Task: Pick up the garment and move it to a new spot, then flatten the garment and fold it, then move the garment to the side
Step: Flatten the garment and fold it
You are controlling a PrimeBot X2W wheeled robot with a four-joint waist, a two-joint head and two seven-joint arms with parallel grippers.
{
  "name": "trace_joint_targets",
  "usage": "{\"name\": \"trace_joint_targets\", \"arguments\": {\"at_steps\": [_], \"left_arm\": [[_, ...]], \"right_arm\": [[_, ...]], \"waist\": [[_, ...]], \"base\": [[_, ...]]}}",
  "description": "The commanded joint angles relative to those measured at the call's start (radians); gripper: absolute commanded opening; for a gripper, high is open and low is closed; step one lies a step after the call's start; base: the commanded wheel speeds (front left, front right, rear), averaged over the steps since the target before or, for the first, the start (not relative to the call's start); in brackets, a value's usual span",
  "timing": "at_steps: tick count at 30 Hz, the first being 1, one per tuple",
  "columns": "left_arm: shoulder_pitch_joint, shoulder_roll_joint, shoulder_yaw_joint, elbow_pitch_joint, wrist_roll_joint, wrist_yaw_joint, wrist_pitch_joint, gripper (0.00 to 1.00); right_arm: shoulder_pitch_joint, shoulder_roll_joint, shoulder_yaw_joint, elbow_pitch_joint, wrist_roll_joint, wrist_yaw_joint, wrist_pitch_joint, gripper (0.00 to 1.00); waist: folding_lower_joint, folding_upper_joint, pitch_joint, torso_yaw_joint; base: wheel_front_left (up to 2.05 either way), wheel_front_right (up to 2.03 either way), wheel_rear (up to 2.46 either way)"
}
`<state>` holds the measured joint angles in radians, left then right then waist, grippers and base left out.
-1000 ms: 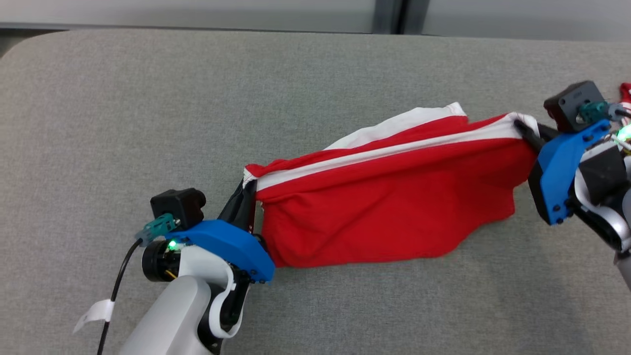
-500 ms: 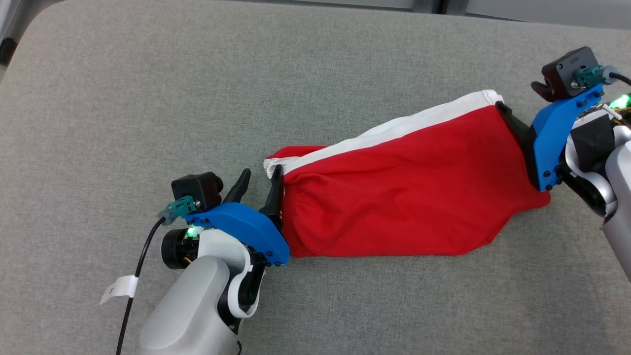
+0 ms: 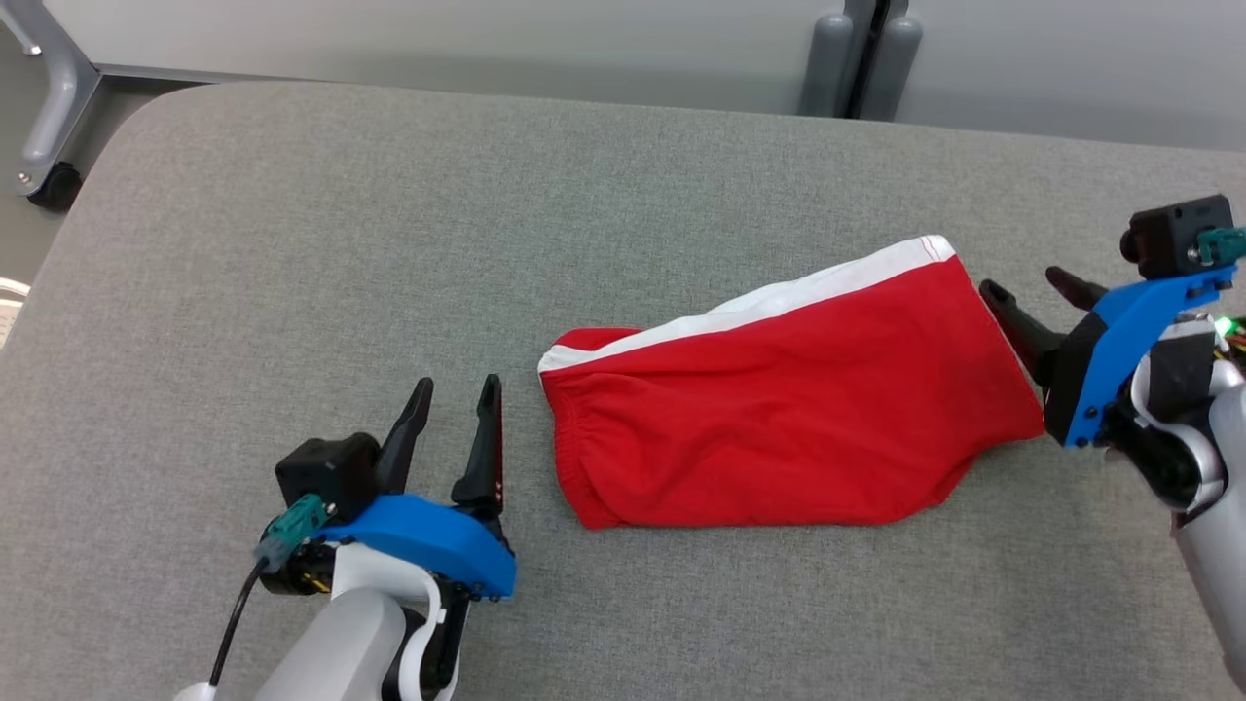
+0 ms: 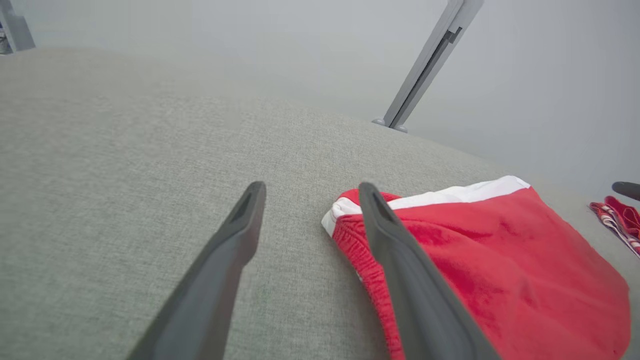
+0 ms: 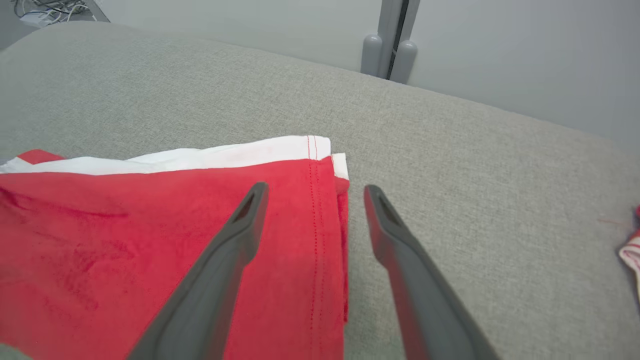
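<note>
Item: garment (image 3: 779,419), red with a white band, lying folded and fairly flat on the grey counter (image 3: 292,243), centre-right in the head view.
Elastic waist end: towards the left arm (image 3: 341,633), whose jaws are wide apart and empty, just beside that end.
Hemmed end: towards the right arm (image 3: 1202,428), whose jaws are wide apart and empty, one finger (image 5: 215,280) over the hem edge.
Also: red-and-white striped cloth (image 4: 617,220), well apart to the right.

Matt cloth garment (image 3: 779,428), woven grey tabletop (image 3: 292,243)
</note>
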<state>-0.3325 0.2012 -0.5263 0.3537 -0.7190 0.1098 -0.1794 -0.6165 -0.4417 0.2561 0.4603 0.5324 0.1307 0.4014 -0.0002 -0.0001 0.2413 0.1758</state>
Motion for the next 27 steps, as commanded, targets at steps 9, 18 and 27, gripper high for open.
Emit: {"name": "trace_joint_targets", "arguments": {"at_steps": [9, 18, 27], "left_arm": [[0.047, -0.003, 0.126, -0.068, 0.190, -0.032, -0.086, 1.00], [0.127, -0.092, 0.335, -0.180, 0.407, -0.139, -0.086, 1.00], [0.138, -0.131, 0.415, -0.168, 0.460, -0.197, -0.086, 1.00]], "right_arm": [[0.106, 0.105, -0.176, 0.033, -0.076, 0.000, -0.105, 1.00], [0.042, 0.203, -0.338, 0.188, -0.179, 0.000, -0.133, 1.00], [0.008, 0.252, -0.417, 0.294, -0.280, 0.000, -0.138, 1.00]], "waist": [[0.0002, 0.0001, -0.008, 0.008], [0.0002, 0.0001, 0.036, 0.039], [0.0002, 0.0001, 0.055, 0.065]], "base": [[0.00, 0.00, 0.00], [0.00, 0.00, 0.00], [0.00, 0.00, 0.00]]}}
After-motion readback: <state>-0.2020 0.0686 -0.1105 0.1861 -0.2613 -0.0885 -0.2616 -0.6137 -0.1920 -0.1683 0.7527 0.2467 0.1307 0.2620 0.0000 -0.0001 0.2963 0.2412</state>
